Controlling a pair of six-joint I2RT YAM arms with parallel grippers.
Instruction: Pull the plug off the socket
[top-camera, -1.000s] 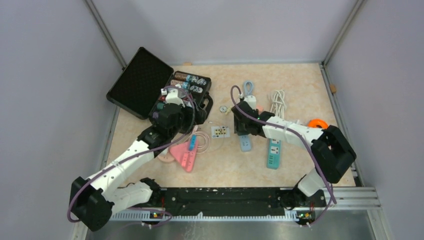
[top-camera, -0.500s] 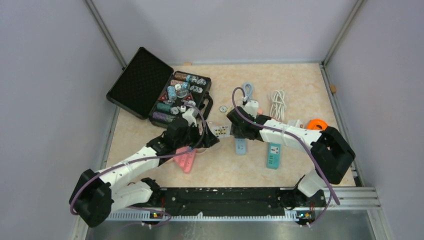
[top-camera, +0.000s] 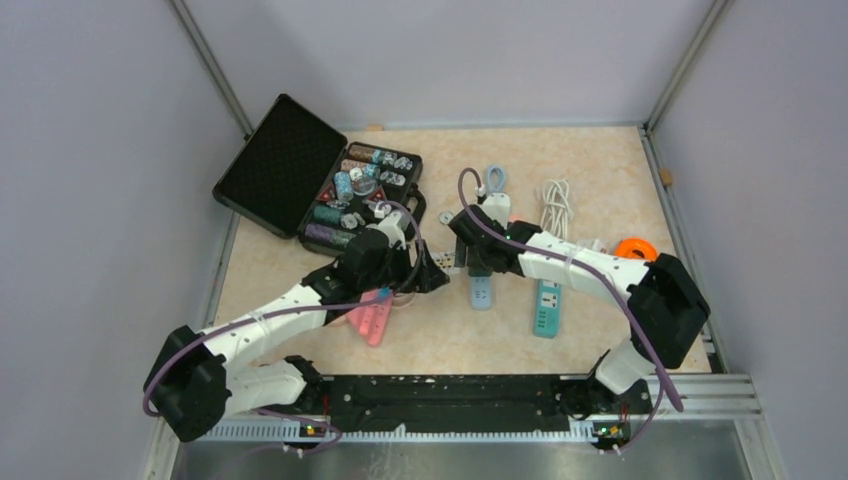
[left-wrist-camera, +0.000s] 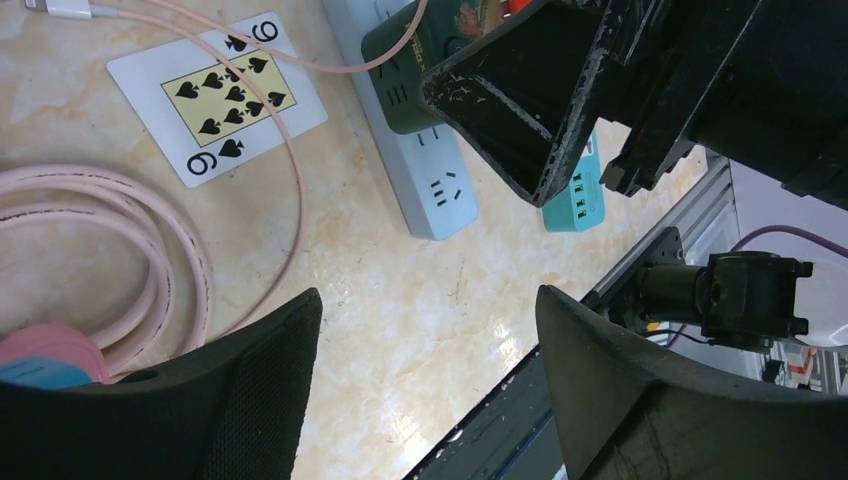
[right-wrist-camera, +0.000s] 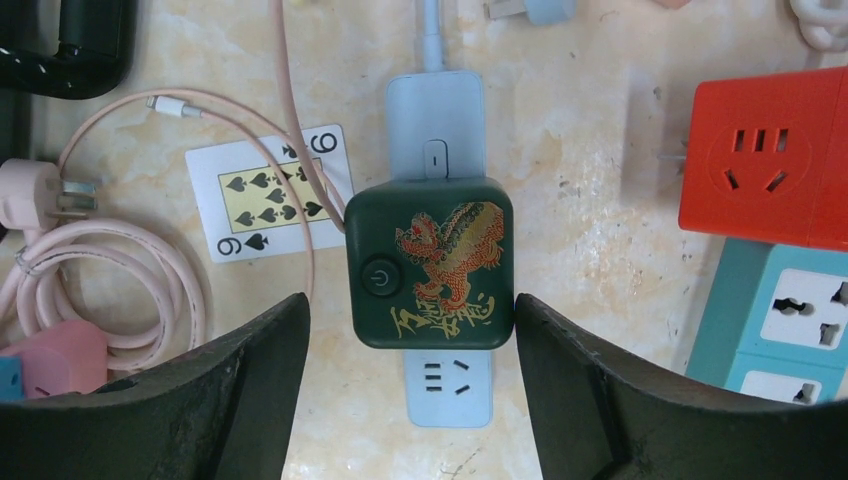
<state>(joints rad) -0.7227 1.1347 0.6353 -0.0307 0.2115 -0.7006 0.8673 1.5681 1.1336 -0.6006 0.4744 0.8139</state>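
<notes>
Fingers of the right gripper sit spread either side of the green charger plug; it should pinch squarely and lift straight while the left gripper, also spread, pins the power strip.

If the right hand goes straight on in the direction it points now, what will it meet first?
Probably the dark green charger, plugged into the pale blue power strip, directly ahead of the right hand.
</notes>
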